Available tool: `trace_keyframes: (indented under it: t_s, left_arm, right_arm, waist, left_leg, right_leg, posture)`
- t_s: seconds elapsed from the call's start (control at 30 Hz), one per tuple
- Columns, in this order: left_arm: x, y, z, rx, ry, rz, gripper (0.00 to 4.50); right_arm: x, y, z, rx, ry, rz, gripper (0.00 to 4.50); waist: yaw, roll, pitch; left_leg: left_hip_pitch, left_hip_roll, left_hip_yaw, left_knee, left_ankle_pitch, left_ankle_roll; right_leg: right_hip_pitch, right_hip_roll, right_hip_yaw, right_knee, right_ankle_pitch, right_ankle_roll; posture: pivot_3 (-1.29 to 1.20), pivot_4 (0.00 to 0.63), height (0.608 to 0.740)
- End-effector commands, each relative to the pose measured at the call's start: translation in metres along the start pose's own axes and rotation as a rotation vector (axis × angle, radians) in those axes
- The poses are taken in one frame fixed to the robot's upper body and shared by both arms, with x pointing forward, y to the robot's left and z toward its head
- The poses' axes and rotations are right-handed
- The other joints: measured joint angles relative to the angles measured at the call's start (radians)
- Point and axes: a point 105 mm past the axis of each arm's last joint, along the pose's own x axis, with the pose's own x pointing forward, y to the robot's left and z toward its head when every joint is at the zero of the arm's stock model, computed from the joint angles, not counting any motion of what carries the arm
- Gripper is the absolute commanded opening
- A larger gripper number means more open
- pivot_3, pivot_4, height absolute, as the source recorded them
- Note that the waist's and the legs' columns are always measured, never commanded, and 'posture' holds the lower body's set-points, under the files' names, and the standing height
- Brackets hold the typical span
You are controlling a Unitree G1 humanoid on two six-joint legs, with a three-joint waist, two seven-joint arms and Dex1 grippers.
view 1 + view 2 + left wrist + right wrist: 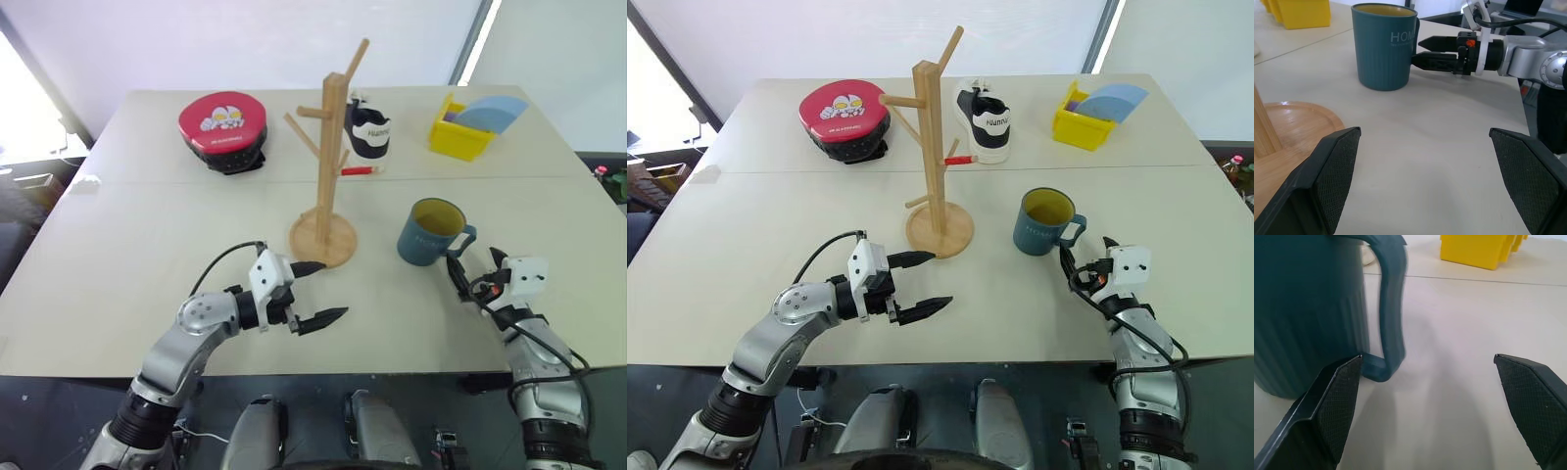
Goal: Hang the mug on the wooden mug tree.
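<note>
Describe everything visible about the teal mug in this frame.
The mug is teal-blue with a ribbed wall, a yellow inside, pale lettering on its side and a loop handle, ceramic by its look. It stands upright on the table, to the right of the wooden mug tree, handle toward the open right gripper, whose fingers sit by the handle without gripping it.

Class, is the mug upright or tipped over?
Upright: the mug stands on its base on the table, yellow inside facing up.

Left arm bent across the near edge of the table, left gripper (319, 292) level, pointing to the robot's right, fingers spread apart and empty, right arm reaching forward near the table's right edge, right gripper (474, 268) level, fingers wide apart, holding nothing
</note>
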Motion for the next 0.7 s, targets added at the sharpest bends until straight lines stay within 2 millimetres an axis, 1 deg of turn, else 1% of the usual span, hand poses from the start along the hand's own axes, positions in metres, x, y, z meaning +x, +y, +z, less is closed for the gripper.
trace_keyframes:
  t_s: [0.03, 0.4, 0.5, 0.6, 0.63, 0.67, 0.7]
  left_arm:
    - [-0.001, -0.001, 0.013, 0.039, -0.038, -0.002, 4.50]
    - [0.000, -0.001, 0.015, 0.042, -0.048, -0.001, 4.50]
    - [0.000, -0.001, 0.015, 0.036, -0.051, 0.004, 4.50]
    - [0.000, -0.001, 0.015, 0.033, -0.052, 0.006, 4.50]
    - [0.000, -0.001, 0.015, 0.032, -0.052, 0.006, 4.50]
    - [0.000, -0.001, 0.015, 0.034, -0.052, 0.007, 4.50]
    - [0.000, -0.001, 0.015, 0.034, -0.052, 0.008, 4.50]
  right_arm:
    - [0.002, -0.011, 0.013, -0.007, -0.058, -0.038, 4.45]
    - [0.017, -0.008, 0.010, 0.017, -0.064, -0.013, 4.45]
    - [0.020, -0.003, 0.009, 0.029, -0.063, 0.015, 3.64]
    - [0.023, 0.002, 0.009, 0.043, -0.062, 0.048, 2.10]
    - [0.023, 0.003, 0.009, 0.047, -0.061, 0.056, 1.65]
    - [0.023, 0.007, 0.009, 0.057, -0.062, 0.075, 1.02]
    - [0.023, 0.010, 0.010, 0.063, -0.064, 0.092, 0.51]
  waist:
    - [0.000, 0.000, 0.000]
    - [-0.001, 0.000, 0.000]
    - [-0.001, 0.000, 0.000]
    - [-0.001, 0.000, 0.000]
    - [-0.001, 0.000, 0.000]
    - [-0.001, 0.000, 0.000]
    - [-0.001, 0.000, 0.000]
  left_leg:
    - [0.000, 0.000, 0.000, 0.000, 0.000, 0.000]
    - [0.000, 0.000, 0.000, 0.000, 0.000, 0.000]
    - [0.000, 0.000, 0.000, 0.000, 0.000, 0.000]
    - [0.000, 0.000, 0.000, 0.000, 0.000, 0.000]
    - [0.000, 0.000, 0.000, 0.000, 0.000, 0.000]
    - [0.000, 0.000, 0.000, 0.000, 0.000, 0.000]
    - [0.000, 0.000, 0.000, 0.000, 0.000, 0.000]
  right_leg:
    - [0.000, 0.000, 0.000, 0.000, 0.000, 0.000]
    - [0.000, 0.001, 0.000, 0.001, 0.000, 0.000]
    - [0.000, 0.001, 0.000, 0.001, 0.000, 0.000]
    - [0.000, 0.001, 0.000, 0.001, 0.000, 0.000]
    - [0.000, 0.001, 0.000, 0.001, 0.000, 0.000]
    - [0.000, 0.001, 0.000, 0.001, 0.000, 0.000]
    - [0.000, 0.001, 0.000, 0.001, 0.000, 0.000]
  posture:
    - [0.00, 0.150, 0.735]
    - [0.00, 0.150, 0.735]
    - [0.00, 0.150, 0.735]
    - [0.00, 0.150, 0.735]
    - [0.00, 0.150, 0.735]
    - [0.00, 0.150, 0.735]
    - [0.00, 0.150, 0.735]
